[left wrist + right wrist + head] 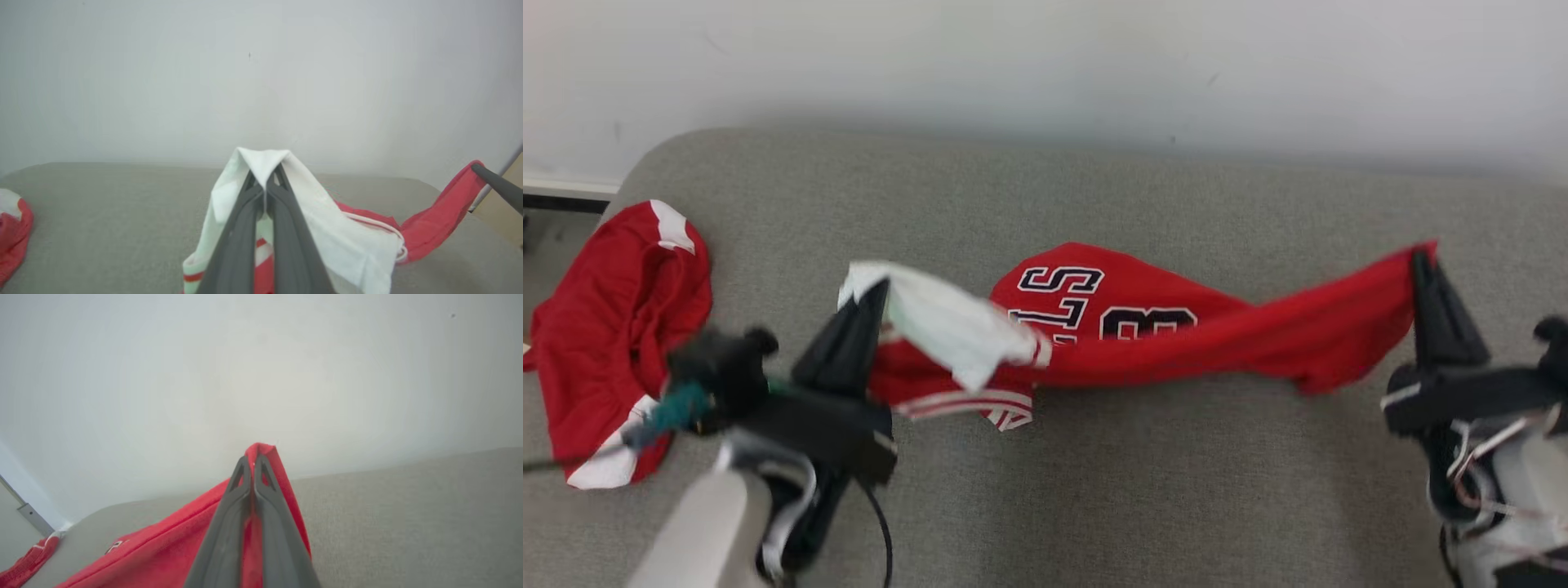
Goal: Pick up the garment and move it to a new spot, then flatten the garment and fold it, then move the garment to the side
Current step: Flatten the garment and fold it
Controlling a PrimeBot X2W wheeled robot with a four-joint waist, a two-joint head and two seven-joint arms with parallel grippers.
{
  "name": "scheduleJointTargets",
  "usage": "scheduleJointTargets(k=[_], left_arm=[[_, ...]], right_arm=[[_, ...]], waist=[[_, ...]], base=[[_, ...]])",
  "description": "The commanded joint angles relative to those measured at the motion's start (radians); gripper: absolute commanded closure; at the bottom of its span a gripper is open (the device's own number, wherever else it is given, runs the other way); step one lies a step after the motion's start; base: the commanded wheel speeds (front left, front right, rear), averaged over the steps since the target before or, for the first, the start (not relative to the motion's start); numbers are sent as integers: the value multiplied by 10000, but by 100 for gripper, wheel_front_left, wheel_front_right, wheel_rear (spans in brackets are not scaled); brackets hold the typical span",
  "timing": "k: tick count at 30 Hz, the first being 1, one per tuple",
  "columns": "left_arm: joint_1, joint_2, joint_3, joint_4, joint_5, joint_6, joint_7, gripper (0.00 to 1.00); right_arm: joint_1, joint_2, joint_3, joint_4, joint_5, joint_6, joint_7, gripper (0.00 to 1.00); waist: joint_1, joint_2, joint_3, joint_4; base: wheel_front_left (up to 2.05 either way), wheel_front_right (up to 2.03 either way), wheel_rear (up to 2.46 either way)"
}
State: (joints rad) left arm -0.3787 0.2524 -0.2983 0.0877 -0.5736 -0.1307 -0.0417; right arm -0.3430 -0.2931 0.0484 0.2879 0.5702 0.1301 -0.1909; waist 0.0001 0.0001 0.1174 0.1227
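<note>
The left claw [880,287] is clamped shut on the white hem of a red jersey [1176,335]; the right claw [1421,260] pinches its opposite red corner. The soft cloth sags between them over a grey woven tabletop [1176,490].

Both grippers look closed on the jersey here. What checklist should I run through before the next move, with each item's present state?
1. Left gripper shut on the jersey, at its white-trimmed end: ok.
2. Right gripper shut on the red end: ok.
3. Jersey spread flat between them: not ok; it is twisted, and its middle sags onto the gray surface.
4. Second red garment apart from the jersey: ok; it lies at the far left.
5. Matching corners held: cannot tell.
</note>
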Motion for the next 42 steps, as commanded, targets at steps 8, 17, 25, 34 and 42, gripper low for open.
scheduleJointTargets(k=[8,17,25,34,42], left_arm=[[-6505,863,-132,1503,-1440,14,2297,100],[-12112,688,-130,4502,-927,15,2515,100],[-16021,296,-476,6961,-415,16,1807,100],[-17514,-186,-1208,8640,-479,18,1004,100],[-16380,213,-2105,8262,-1781,17,604,100]], right_arm=[[-5727,-310,-66,1434,1037,15,1716,100],[-11230,110,-240,4081,870,15,2161,100],[-14688,363,-361,6440,-60,15,1561,100],[-16383,405,-389,8231,-740,15,770,100],[-15190,387,452,7890,284,15,548,100]], waist=[[-1,-1,2676,-721],[-1,-1,4342,-1299],[-1,-1,5149,-1697],[-1,-1,5660,-1862],[-1,-1,5142,-1844]], base=[[0,0,0],[0,0,0],[0,0,0],[0,0,0],[0,0,0]])
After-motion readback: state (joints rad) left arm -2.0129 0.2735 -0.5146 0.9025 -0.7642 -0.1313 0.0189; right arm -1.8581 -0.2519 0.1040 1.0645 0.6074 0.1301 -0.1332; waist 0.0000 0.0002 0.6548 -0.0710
